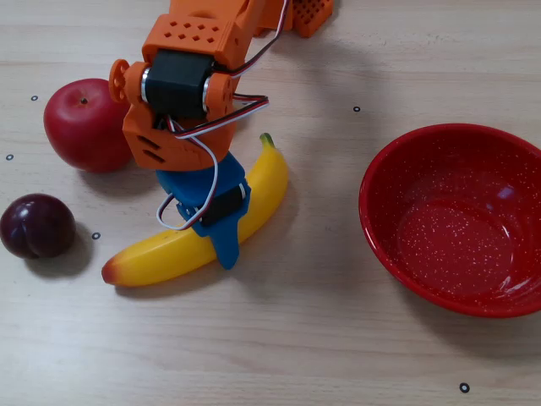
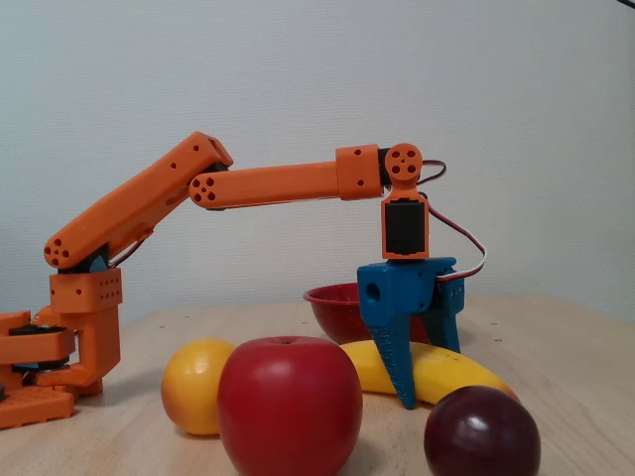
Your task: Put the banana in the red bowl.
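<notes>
- The wide round glossy red bowl (image 1: 456, 220) with fine white speckles inside sits on the pale wooden table (image 1: 321, 355) at the right of the top-down fixed view; it holds nothing. In the side-on fixed view only part of its rim (image 2: 332, 296) shows behind the gripper.
- The long curved glossy yellow plastic banana (image 1: 266, 190) lies flat on the table, well apart from the bowl — its orange-red end points lower left and its small green stem tip upper right in the top-down view.
- The orange printed arm (image 2: 268, 185) reaches out level from its base, with the wrist bent straight down over the banana's middle.
- The blue two-finger gripper (image 1: 221, 241) points down and straddles the banana (image 2: 446, 372); its fingers stand narrowly apart with one on each side of the fruit, and I cannot tell whether they press on it.
- A round smooth red apple (image 1: 84, 125) and a dark purple plum (image 1: 36, 226) lie left of the banana in the top-down view.
- A round yellow-orange fruit (image 2: 196, 385) shows only in the side-on view, partly behind the apple (image 2: 288, 416) — the plum (image 2: 481, 434) sits at the front right.
</notes>
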Tool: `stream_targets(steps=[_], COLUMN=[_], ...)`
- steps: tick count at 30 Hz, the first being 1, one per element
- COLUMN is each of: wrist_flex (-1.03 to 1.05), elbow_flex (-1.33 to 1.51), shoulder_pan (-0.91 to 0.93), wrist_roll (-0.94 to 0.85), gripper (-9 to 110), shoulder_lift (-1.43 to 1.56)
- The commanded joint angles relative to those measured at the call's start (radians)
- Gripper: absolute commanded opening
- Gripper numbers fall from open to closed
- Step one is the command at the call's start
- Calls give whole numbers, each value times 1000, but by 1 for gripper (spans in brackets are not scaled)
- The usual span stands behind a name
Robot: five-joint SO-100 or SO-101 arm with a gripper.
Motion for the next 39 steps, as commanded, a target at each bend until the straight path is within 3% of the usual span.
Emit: stream_targets(steps=[1,19,39], wrist_flex=[-5,152,253], elbow_flex=[-41,-121,-143], shoulder_pan=[28,127,241], wrist_roll=[-52,-411,-555], gripper=[0,0,0], shoulder_lift=[38,282,655])
